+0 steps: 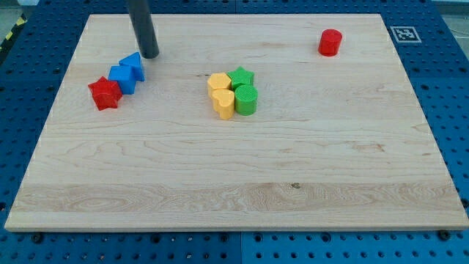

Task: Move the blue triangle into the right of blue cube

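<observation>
The blue triangle point(134, 64) lies at the upper left of the wooden board point(234, 176), touching the upper right side of the blue cube point(121, 78). A red star-shaped block point(105, 93) touches the cube's lower left. My tip point(149, 54) rests on the board just to the upper right of the blue triangle, very close to it. The dark rod rises from there out of the view's top.
A cluster sits near the board's middle: two yellow blocks point(219, 83) point(225, 104), a green star point(240, 77) and a green cylinder point(246, 99). A red cylinder point(330, 42) stands at the upper right. A marker tag point(402, 33) sits beyond the board's top right corner.
</observation>
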Robot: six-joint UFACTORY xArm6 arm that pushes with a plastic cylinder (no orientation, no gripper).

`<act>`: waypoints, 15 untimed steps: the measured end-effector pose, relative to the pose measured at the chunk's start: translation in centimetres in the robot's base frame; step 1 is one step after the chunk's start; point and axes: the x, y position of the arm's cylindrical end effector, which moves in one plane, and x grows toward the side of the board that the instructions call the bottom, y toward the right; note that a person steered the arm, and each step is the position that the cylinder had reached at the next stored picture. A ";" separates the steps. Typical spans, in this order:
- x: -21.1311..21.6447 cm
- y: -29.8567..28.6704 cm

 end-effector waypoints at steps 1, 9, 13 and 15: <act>0.0 -2.8; 4.8 5.4; -1.3 1.7; 1.2 0.8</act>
